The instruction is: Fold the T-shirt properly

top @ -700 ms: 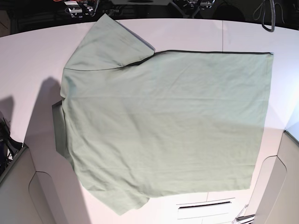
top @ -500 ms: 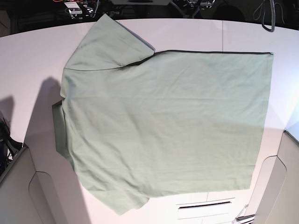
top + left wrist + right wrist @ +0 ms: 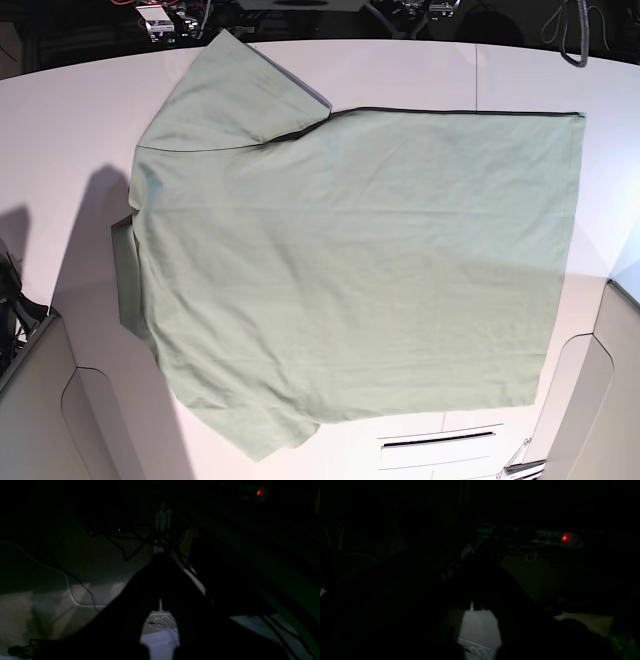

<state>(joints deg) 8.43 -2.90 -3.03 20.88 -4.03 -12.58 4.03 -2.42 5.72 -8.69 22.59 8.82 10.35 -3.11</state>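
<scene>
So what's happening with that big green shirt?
Nothing is touching it right now. The T-shirt lies spread flat on the white table, not folded yet, with its collar on the left of the base view and both sleeves still sticking out. The robot is supposed to fold it, but neither arm is over the table. Both wrist cameras look into a dark spot with cables, away from the shirt. The left claw and the right claw are both shut and hold nothing.

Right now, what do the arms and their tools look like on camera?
Little shows. In both wrist views the left tool and right tool are black two-pronged silhouettes in near darkness; colour and markings cannot be told. Base view shows pale grey curved shells at both lower corners.
</scene>
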